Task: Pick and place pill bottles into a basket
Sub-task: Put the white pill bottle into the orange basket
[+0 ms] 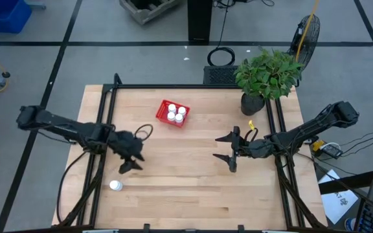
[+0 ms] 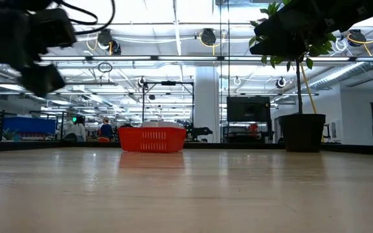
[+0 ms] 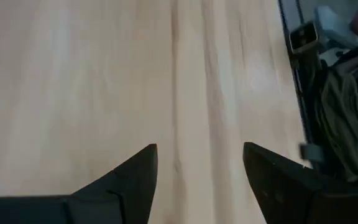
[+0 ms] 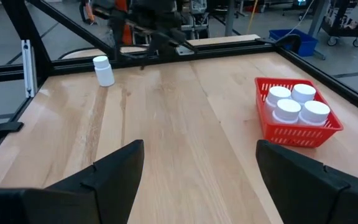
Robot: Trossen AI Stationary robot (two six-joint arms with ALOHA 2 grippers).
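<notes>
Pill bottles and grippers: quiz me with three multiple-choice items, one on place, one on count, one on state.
1. Where does the lone pill bottle stand?
A. Inside the black plant pot
B. On the table near its front left edge
C. Between the right gripper's fingers

2. How many bottles are in the basket?
A. One
B. Two
C. Four

3. How is the left gripper now?
A. Open and empty
B. Shut on a bottle
C. Shut on the basket's rim

Key: 1 B, the high view shows it on bare wood close to the left gripper. 2 C, four white caps show in the right wrist view. 3 A, the left wrist view shows spread fingers over bare wood.
</notes>
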